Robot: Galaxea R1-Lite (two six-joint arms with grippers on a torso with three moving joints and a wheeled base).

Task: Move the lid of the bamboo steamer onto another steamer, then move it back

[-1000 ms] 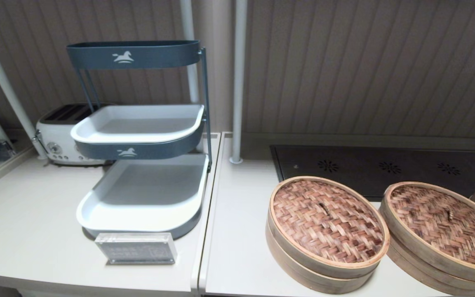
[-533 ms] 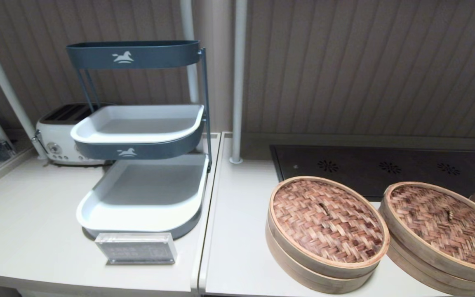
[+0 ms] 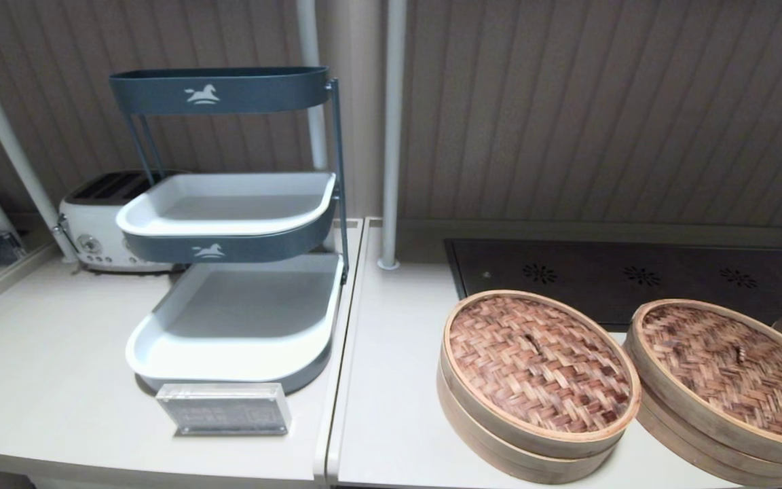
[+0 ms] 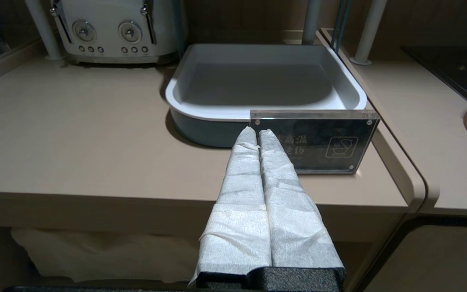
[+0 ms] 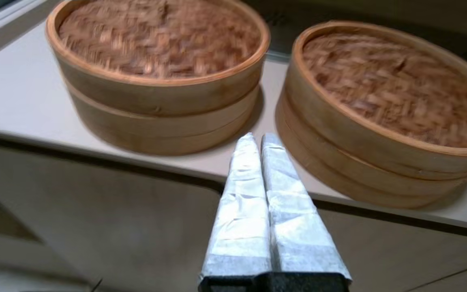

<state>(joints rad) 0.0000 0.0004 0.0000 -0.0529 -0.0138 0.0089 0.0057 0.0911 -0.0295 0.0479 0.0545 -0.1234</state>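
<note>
the right gripper (image 5: 258,140) hangs above counter level near the front edge, its two white-wrapped fingers pressed together with nothing between them. ahead of it on the counter (image 3: 391,407) stand two wide bamboo steamers side by side, close but with a narrow gap between them that lies straight beyond the fingertips. the bamboo steamer lid (image 3: 539,361), with its even reddish-brown herringbone top, pale hoop rim and small central knot, sits seated on its own basket, ahead and to the gripper's left. another steamer (image 3: 727,380), wearing a darker mottled lid, is ahead and to the gripper's right.

the left gripper (image 4: 258,136) is parked low in front of the other counter section, fingers likewise closed and empty, pointing at a clear acrylic sign (image 4: 313,140) and the grey tray (image 4: 264,79) of a tiered rack beyond it; a white toaster (image 4: 112,30) stands farther back.

the lid is probably light and fairly stiff, a thin woven disc in a bent hoop. the weave looks brittle enough to dent under a hard squeeze, and the knot seems too small to trust. the hoop rim nearest the gripper looks like the sounder hold, one finger inside and one outside, after the fingers part. gripped at one edge, such a broad lid may tilt or catch on its basket, so a level lift seems wise.
</note>
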